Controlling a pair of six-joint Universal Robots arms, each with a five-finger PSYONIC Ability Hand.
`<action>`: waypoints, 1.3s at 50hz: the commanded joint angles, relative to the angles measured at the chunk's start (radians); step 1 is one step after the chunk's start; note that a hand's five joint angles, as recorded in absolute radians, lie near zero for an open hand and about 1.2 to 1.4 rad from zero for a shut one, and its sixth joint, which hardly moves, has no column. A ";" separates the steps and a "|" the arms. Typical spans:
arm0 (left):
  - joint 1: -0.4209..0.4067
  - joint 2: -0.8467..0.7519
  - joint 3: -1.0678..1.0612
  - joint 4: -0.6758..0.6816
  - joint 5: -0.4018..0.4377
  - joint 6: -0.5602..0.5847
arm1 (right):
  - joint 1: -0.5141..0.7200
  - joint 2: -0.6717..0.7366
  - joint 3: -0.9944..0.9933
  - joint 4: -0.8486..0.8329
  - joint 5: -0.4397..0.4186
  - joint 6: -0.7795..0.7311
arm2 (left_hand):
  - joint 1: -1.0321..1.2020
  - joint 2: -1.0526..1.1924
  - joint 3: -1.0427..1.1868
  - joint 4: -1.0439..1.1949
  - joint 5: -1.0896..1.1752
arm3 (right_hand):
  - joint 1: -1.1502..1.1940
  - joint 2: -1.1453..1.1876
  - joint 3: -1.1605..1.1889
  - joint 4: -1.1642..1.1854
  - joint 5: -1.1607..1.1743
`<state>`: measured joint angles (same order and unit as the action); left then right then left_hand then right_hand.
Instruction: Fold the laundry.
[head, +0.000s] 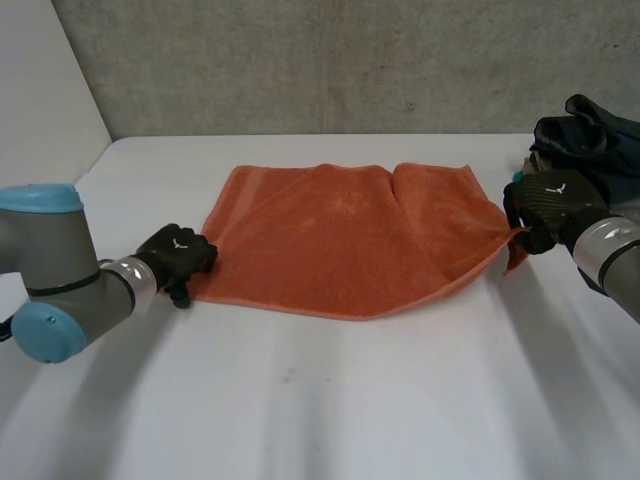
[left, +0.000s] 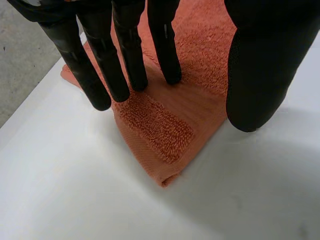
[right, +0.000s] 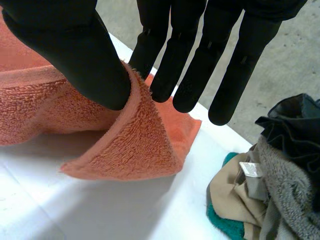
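An orange towel (head: 340, 240) lies spread across the middle of a white surface (head: 350, 410), with a grey wall (head: 330, 60) behind it. The left hand (head: 178, 258) is at the towel's near left corner. In the left wrist view its straight fingers (left: 125, 60) rest their tips on the cloth, and the thumb (left: 260, 75) stands apart at the cloth's edge. The right hand (head: 545, 210) pinches the towel's right corner between thumb (right: 75, 45) and a finger, holding that corner raised off the surface. A pile of laundry (head: 590, 140) in dark, grey, beige and teal cloth sits on the surface just beyond the right hand, close beside the lifted corner.
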<state>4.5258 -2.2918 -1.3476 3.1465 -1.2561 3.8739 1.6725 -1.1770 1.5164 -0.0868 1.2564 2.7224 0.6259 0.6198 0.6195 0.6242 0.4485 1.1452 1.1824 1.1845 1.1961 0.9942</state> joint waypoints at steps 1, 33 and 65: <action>-0.022 -0.041 0.051 0.000 -0.034 0.015 | -0.003 0.014 0.007 -0.001 0.000 -0.009 | 0.166 0.172 0.172 0.168 0.169 | 0.251 0.214 0.212 0.200 0.228; -0.073 -0.158 0.281 -0.052 -0.106 0.041 | -0.019 0.022 0.044 -0.008 -0.003 -0.038 | 0.770 0.776 0.777 0.772 0.773 | 0.251 0.214 0.212 0.200 0.228; 0.081 0.498 0.045 -0.309 0.032 -0.154 | -0.031 -0.069 -0.379 0.507 0.052 -0.331 | 0.770 0.777 0.777 0.772 0.773 | 0.251 0.214 0.212 0.200 0.228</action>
<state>4.5956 -1.6619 -1.3380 2.8805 -1.2195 3.7030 1.6017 -1.3916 1.2307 0.3215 1.2951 2.5064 1.1630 1.1943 1.1903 1.1993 0.9869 1.1452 1.1824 1.1898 1.1998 0.9942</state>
